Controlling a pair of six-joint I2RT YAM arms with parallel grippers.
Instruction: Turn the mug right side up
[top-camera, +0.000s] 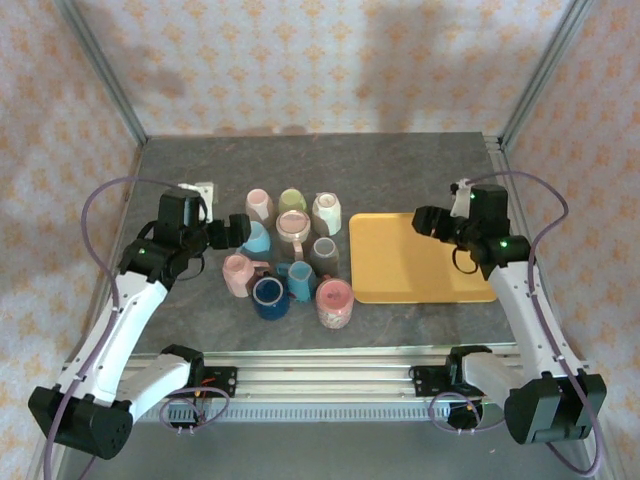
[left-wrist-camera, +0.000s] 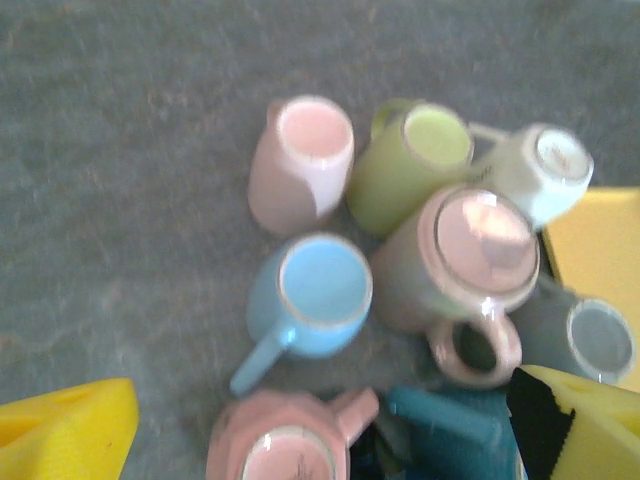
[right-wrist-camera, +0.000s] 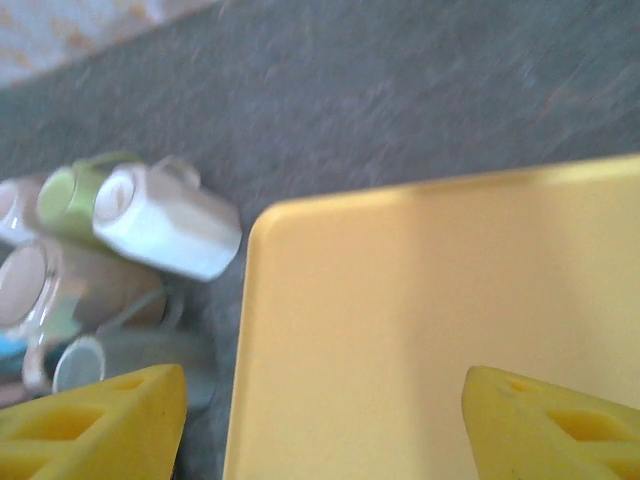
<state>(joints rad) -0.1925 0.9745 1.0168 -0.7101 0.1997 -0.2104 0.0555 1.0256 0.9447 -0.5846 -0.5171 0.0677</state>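
Note:
Several mugs cluster at mid-table. The white faceted mug (top-camera: 327, 213) (left-wrist-camera: 540, 170) (right-wrist-camera: 165, 225) shows a flat ringed end upward and seems to stand upside down. Beside it are a green mug (left-wrist-camera: 405, 165), a pale pink mug (left-wrist-camera: 298, 165), a large beige mug (left-wrist-camera: 465, 255) and a light blue mug (left-wrist-camera: 310, 295). My left gripper (top-camera: 236, 231) (left-wrist-camera: 320, 450) hovers open at the cluster's left side, over the light blue mug and a pink one (left-wrist-camera: 285, 440), holding nothing. My right gripper (top-camera: 424, 221) (right-wrist-camera: 320, 430) hangs open and empty above the yellow tray (top-camera: 420, 265) (right-wrist-camera: 430, 320).
A grey mug (top-camera: 326, 253), a teal mug (top-camera: 300, 280), a dark blue mug (top-camera: 270, 297) and a speckled pink mug (top-camera: 334, 303) crowd the cluster's near side. The tray lies directly to the right of the mugs. Bare grey table (top-camera: 330, 160) stretches behind them.

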